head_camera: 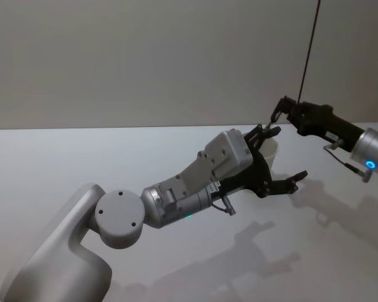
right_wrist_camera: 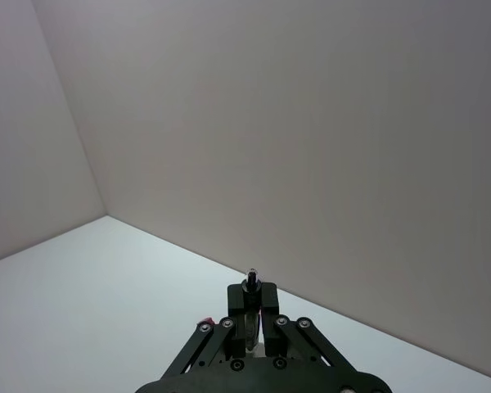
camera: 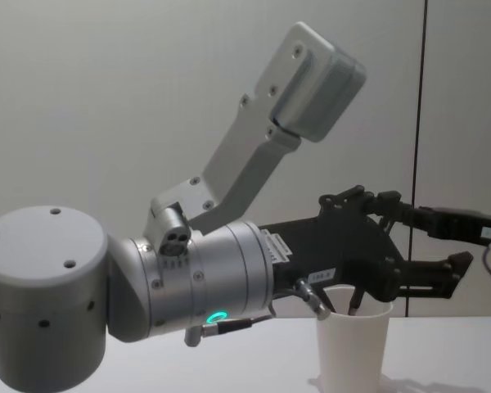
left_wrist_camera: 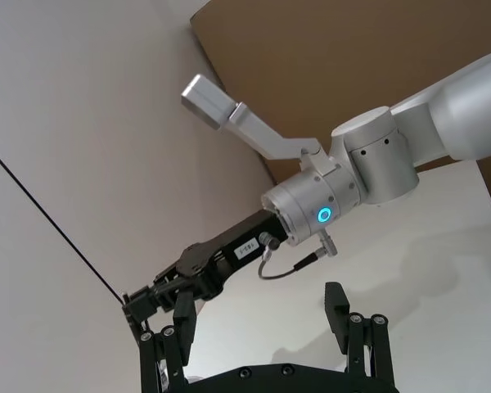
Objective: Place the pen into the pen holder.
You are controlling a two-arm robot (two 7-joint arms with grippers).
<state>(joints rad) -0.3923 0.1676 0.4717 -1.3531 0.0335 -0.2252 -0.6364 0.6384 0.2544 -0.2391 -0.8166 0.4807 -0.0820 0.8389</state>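
Right end effector (head_camera: 278,114) pinching pen (right_wrist_camera: 250,299) just above and behind cup (camera: 353,348) on bench (head_camera: 63,157), apparently poised to drop it in, left end effector (head_camera: 274,160) spread beside cup rim, holding nothing.

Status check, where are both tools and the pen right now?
Right tool shut on pen, raised beside cup rim. Left tool open beside pen holder. Pen not in yet; left tool crowds the opening.
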